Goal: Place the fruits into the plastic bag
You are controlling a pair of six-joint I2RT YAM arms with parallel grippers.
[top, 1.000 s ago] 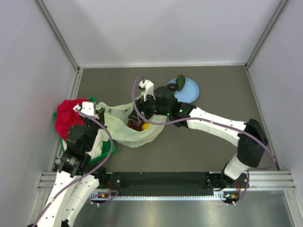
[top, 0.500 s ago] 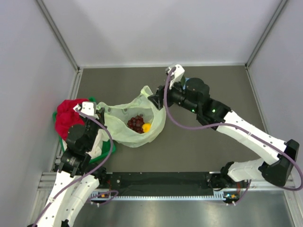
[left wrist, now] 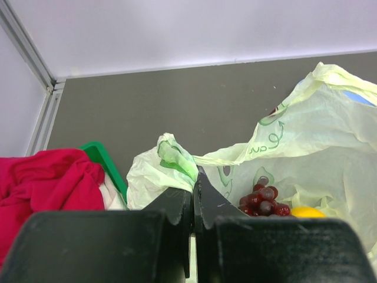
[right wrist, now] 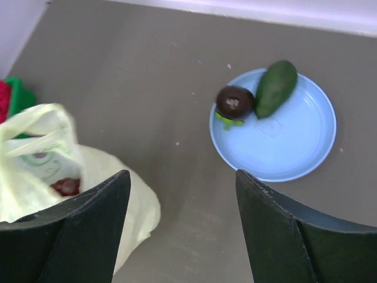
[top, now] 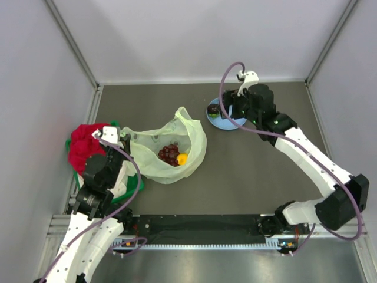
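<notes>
Blue plate point(right wrist: 294, 147), red cloth point(left wrist: 47, 180) — over green tray point(left wrist: 100, 156) (far left)

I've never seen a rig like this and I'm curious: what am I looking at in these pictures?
These are two robot arms bolted to a table's edge. One picture looks down from overhead; the other two come from a camera on each wrist. The left fingers are pinched shut on the rim of a pale green plastic bag holding grapes and an orange fruit. The right fingers stand open and empty near a blue plate carrying a green fruit and a dark fruit. A red cloth lies beside the bag.
</notes>
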